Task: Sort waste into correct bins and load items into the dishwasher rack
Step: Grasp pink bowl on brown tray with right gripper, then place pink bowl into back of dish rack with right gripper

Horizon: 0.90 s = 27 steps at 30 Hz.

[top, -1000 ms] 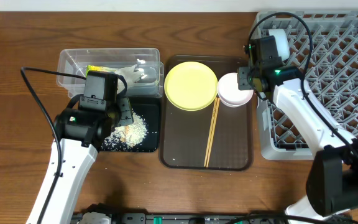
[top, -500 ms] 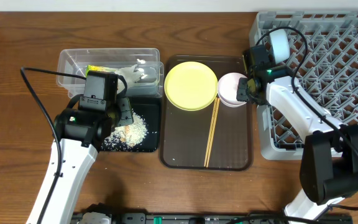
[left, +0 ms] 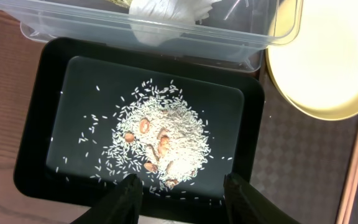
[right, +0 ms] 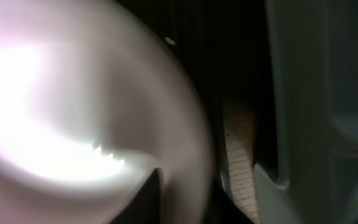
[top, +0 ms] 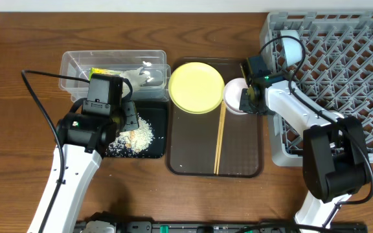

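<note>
My left gripper (left: 179, 183) (top: 127, 120) is open and empty above the near edge of the black tray (left: 42, 93) (top: 160, 110), which holds rice scraps (left: 160, 134) (top: 141, 134). The clear tub (top: 76, 65) (left: 73, 28) behind it holds the yellow-green wrapper (top: 102, 72) and white tissue (top: 141, 77) (left: 166, 12). My right gripper (top: 247, 98) straddles the right rim of the pink bowl (top: 234, 96) (right: 73, 93), one finger inside, closed on the wall. The yellow plate (top: 196, 87) (left: 328, 62) touches the bowl. Chopsticks (top: 220, 139) lie below. The light blue bowl sits in the grey rack (top: 348, 97).
The plate, bowl and chopsticks rest on the dark brown serving tray (top: 238, 149) (left: 291, 162), between the bins and the rack. The rack's left wall (right: 309, 93) stands close to the right of my right gripper. My right arm's cable loops over the rack's corner.
My right gripper moved down and left from the rack's edge onto the pink bowl's rim. The bowl and the plate slid slightly left. The left arm has not moved.
</note>
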Each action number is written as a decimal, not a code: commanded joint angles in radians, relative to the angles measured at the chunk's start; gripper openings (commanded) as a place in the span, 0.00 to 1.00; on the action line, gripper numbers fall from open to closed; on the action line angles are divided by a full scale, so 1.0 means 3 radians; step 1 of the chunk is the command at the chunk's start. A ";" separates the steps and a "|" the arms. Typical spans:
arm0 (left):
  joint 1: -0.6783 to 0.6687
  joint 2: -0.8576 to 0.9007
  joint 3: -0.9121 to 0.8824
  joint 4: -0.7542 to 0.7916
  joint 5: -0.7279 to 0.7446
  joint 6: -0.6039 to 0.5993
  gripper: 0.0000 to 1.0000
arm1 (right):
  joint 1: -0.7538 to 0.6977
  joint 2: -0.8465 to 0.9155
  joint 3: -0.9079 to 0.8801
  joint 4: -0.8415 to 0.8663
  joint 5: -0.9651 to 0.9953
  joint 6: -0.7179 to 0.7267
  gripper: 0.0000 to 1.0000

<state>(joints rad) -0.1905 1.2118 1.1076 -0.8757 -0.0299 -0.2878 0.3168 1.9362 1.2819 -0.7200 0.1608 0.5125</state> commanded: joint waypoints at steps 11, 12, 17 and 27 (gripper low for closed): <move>0.0014 -0.0008 0.0024 -0.0011 -0.0038 -0.0006 0.47 | -0.0126 -0.0435 0.0066 0.0070 0.0495 -0.0191 0.01; 0.0014 -0.0008 0.0024 -0.0011 -0.0038 -0.0006 0.47 | -0.0151 -0.0515 0.0069 0.0118 0.0505 -0.0281 0.01; 0.0014 -0.0008 0.0024 -0.0010 -0.0038 -0.0006 0.47 | -0.0348 -0.0926 0.0069 0.0524 0.0519 -0.0928 0.01; 0.0014 -0.0008 0.0024 -0.0009 -0.0039 -0.0006 0.47 | -0.0861 -0.1130 0.0069 0.1733 0.1043 -0.2692 0.01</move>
<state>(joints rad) -0.1909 1.2118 1.1076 -0.8757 -0.0299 -0.2878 0.0925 1.5967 1.2945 -0.2447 0.3706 -0.0765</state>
